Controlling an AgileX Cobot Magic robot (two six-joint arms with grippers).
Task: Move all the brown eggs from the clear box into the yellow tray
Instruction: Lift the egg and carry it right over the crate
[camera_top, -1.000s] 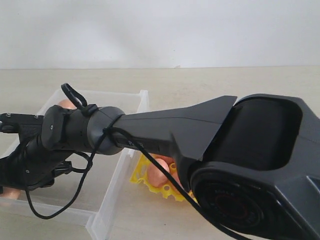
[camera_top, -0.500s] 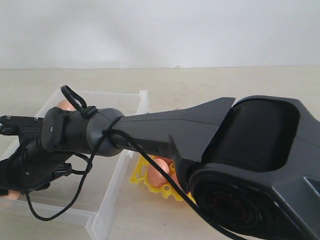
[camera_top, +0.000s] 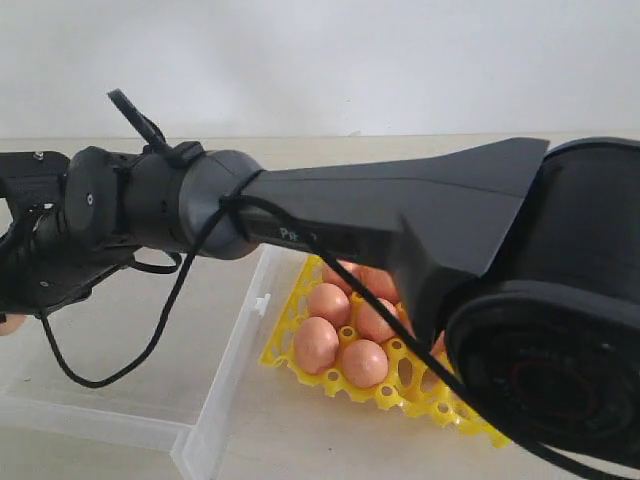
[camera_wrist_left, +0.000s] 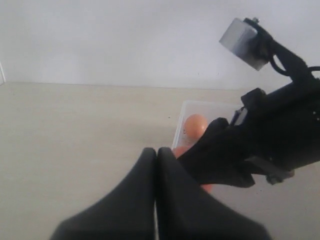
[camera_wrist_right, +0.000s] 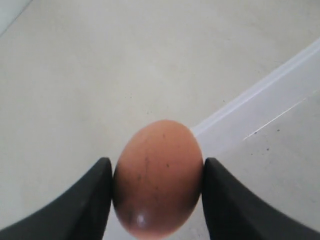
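Your right gripper (camera_wrist_right: 156, 169) is clamped on one speckled pinkish-brown oval egg (camera_wrist_right: 157, 187), held over the shallow transparent plastic box (camera_top: 225, 370), close to one wall. Your left gripper (camera_wrist_left: 156, 152) has its fingers pressed together, holding nothing. The bright yellow lattice egg tray (camera_top: 275, 352), just beside the box, holds several brown eggs (camera_top: 315, 343).

We see the right arm (camera_top: 400, 215) stretched across above the clear box (camera_top: 232, 355), a black cable (camera_top: 88, 384) looping beneath it, while brown eggs (camera_top: 316, 343) sit in the yellow tray (camera_top: 440, 412) just beside.
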